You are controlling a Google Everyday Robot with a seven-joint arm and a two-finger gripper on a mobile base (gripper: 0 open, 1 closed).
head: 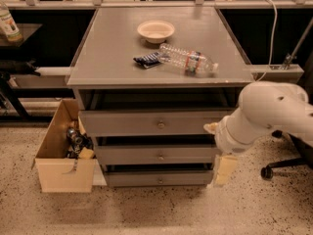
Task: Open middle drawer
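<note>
The grey cabinet has three drawer fronts stacked one above the other. The middle drawer (146,155) is the mid-sized front, with a small round metal knob (160,156) at its centre. It sits between the wider top drawer (146,124) and the slim bottom drawer (146,179). My white arm (264,116) reaches in from the right. Its cream-coloured gripper (223,169) hangs at the cabinet's right edge, level with the middle and bottom drawers. It is well to the right of the knob and not touching it.
On the cabinet top (107,58) lie a white bowl (155,31), a clear plastic bottle (188,60) and a dark snack bag (148,59). An open cardboard box (63,173) with items stands on the floor at the left. An office chair base (279,168) is at the right.
</note>
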